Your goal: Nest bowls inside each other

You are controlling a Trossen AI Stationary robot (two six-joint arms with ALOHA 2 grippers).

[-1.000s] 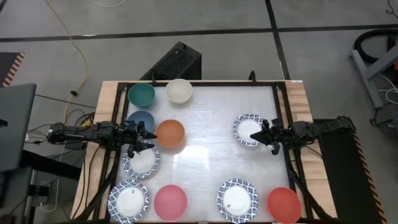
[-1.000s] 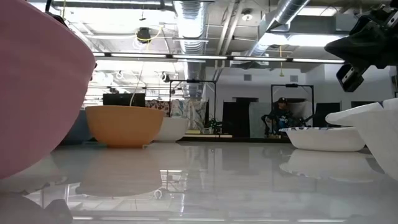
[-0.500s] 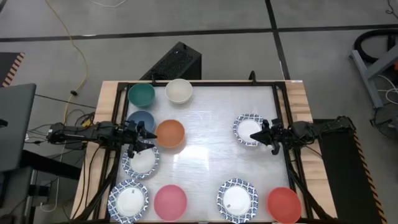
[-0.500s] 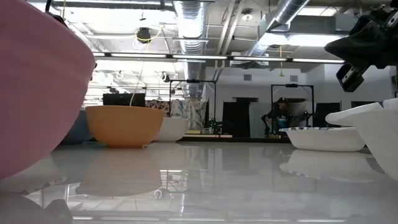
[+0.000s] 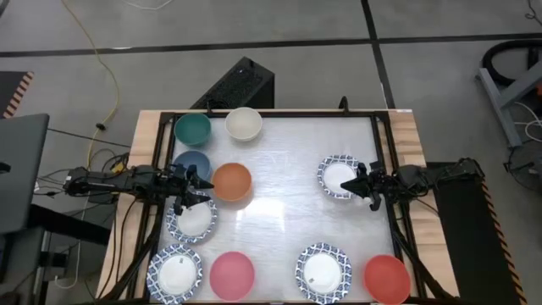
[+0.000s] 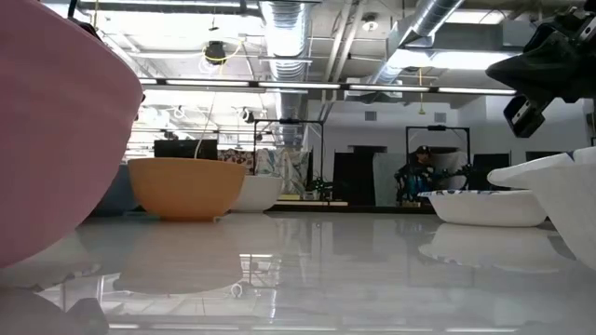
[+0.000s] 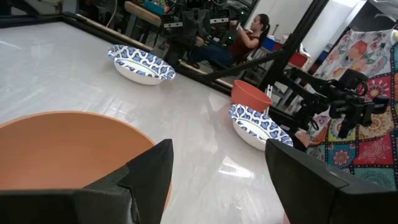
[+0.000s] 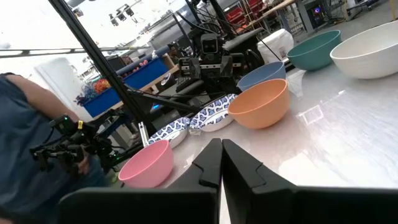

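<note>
Orange bowl [image 5: 231, 182] sits just beside our left gripper [image 5: 201, 186], jaws wide apart, empty. Right gripper [image 5: 356, 180], closed on nothing, hovers at patterned bowl [image 5: 338, 177].

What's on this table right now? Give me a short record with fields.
Plain bowls: teal bowl, cream bowl, blue bowl, orange bowl, pink bowl, red bowl
Patterned bowls: four, all separate
Nested so far: none
Left gripper: open, beside orange bowl
Right gripper: shut, at patterned bowl
</note>
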